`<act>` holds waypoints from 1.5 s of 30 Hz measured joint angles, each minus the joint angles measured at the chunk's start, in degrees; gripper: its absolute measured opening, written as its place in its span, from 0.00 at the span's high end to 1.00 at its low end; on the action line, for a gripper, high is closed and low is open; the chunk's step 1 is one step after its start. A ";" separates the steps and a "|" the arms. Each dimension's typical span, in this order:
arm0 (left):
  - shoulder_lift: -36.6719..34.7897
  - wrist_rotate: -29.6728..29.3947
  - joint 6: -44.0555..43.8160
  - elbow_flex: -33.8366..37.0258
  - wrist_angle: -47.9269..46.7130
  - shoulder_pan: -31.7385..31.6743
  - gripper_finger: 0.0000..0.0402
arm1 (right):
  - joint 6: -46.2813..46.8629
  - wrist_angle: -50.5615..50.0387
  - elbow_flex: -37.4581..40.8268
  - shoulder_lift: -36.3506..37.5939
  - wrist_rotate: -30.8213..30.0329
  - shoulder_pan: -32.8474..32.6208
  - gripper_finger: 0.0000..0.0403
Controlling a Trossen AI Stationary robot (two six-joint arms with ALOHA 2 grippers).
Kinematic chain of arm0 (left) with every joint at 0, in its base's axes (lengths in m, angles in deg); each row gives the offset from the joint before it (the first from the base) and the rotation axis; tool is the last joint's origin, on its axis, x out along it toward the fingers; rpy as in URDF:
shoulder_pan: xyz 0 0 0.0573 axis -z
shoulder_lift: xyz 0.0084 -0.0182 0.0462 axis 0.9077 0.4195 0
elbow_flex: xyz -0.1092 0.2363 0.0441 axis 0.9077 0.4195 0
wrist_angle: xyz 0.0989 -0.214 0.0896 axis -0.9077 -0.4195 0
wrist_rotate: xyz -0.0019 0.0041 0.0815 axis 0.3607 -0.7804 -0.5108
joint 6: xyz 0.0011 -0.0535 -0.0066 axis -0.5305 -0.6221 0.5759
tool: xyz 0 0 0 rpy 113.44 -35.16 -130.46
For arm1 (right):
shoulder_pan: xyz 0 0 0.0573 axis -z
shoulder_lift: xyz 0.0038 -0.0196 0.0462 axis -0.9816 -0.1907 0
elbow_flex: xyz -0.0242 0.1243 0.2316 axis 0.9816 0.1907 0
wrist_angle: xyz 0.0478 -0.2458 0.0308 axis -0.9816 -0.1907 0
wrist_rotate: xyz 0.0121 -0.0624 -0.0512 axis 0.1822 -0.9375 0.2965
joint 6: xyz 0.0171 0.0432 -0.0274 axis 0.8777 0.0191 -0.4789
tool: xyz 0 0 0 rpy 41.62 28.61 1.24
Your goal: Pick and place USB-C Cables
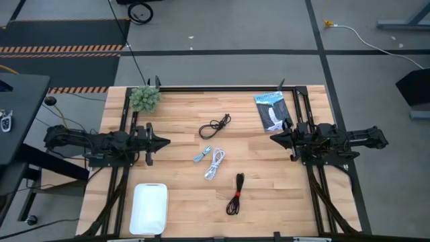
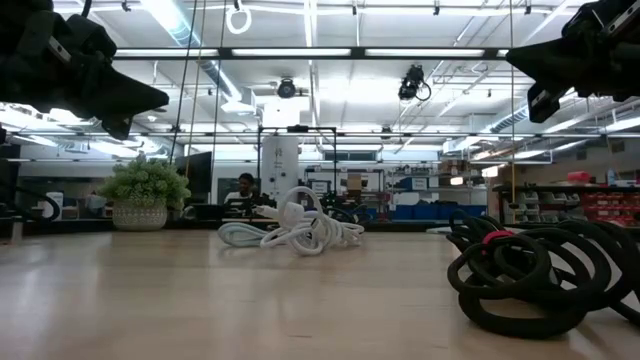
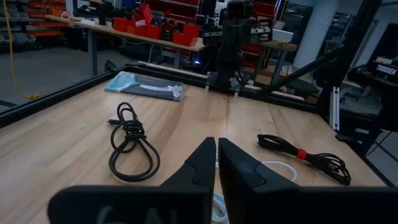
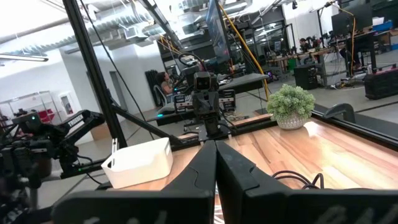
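While both grippers hover w/ fingers pressed together, left gripper (image 1: 163,142) sits nearer the pale cable (image 1: 202,154) than right gripper (image 1: 274,137); cables lie mid-table between arms.

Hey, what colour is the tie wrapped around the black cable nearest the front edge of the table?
Red, on the black cable; clearest in the left wrist view.

Workshop/lab; red parts bins (image 3: 155,30); ceiling ducts (image 4: 118,22) (exposed); workbenches (image 3: 124,34)
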 joint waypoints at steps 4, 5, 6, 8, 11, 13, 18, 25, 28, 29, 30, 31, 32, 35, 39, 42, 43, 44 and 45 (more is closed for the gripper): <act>0.02 0.00 0.01 0.02 0.01 -0.01 0.94 | 0.00 -0.02 0.00 0.02 0.00 0.01 0.97; 0.02 0.00 0.00 0.02 0.01 -0.01 0.94 | 0.02 -0.02 0.00 0.02 0.00 -0.02 0.97; 0.02 -0.02 -0.01 0.01 0.01 -0.01 0.94 | 0.00 0.00 0.00 0.02 0.00 0.00 0.97; 0.00 -0.01 0.00 0.02 0.01 -0.01 0.94 | 0.00 -0.01 -0.01 0.02 0.00 0.00 0.97; 0.02 0.00 0.01 0.00 -0.01 0.01 0.94 | 0.00 -0.01 0.00 0.00 0.00 -0.01 0.97; 0.00 -0.01 0.00 0.01 0.00 -0.01 0.94 | 0.00 0.00 0.00 -0.01 0.00 0.01 0.97; 0.00 -0.01 0.01 0.02 0.00 0.01 0.94 | 0.00 -0.01 0.00 0.02 0.00 -0.02 0.97; 0.00 0.00 -0.01 0.02 0.01 0.00 0.94 | 0.00 0.11 0.00 0.02 0.00 0.00 0.97; 0.02 -0.01 0.01 0.01 0.01 0.00 0.94 | 0.01 2.65 -0.01 0.00 0.00 0.01 0.97; 0.00 0.00 -0.01 0.02 0.00 0.00 0.94 | 0.01 3.72 0.00 0.02 -0.01 -0.01 0.97; 0.01 -0.01 -0.01 0.01 0.01 -0.01 0.94 | 0.10 4.78 0.00 -0.01 0.00 0.00 0.97; 0.02 -0.02 -0.01 0.02 0.01 -0.01 0.94 | 0.85 5.96 0.00 0.02 0.00 0.01 0.97; 0.02 -0.02 0.01 0.00 0.01 -0.01 0.94 | 3.18 6.79 0.00 0.02 0.03 0.00 0.97; 0.01 -0.02 0.01 0.00 0.00 -0.01 0.94 | 11.20 9.43 -0.02 0.01 0.31 -0.02 0.97; 0.01 -0.01 -0.01 0.01 0.01 0.00 0.94 | 12.13 12.50 0.00 0.02 -2.11 -0.02 0.97; 0.02 0.00 0.01 0.02 0.01 0.01 0.94 | 12.02 14.09 0.00 -0.01 -7.39 -0.02 0.97; 0.02 0.00 -0.01 0.02 -0.01 0.01 0.94 | 11.93 14.45 0.00 -0.01 -9.56 -0.02 0.97; 0.02 -0.01 0.00 0.02 0.01 0.01 0.94 | 11.35 14.76 0.00 -0.15 -12.06 -0.02 0.97; 0.02 0.00 0.00 0.01 0.01 0.01 0.94 | 10.66 14.96 0.00 -0.49 -14.35 -0.02 0.97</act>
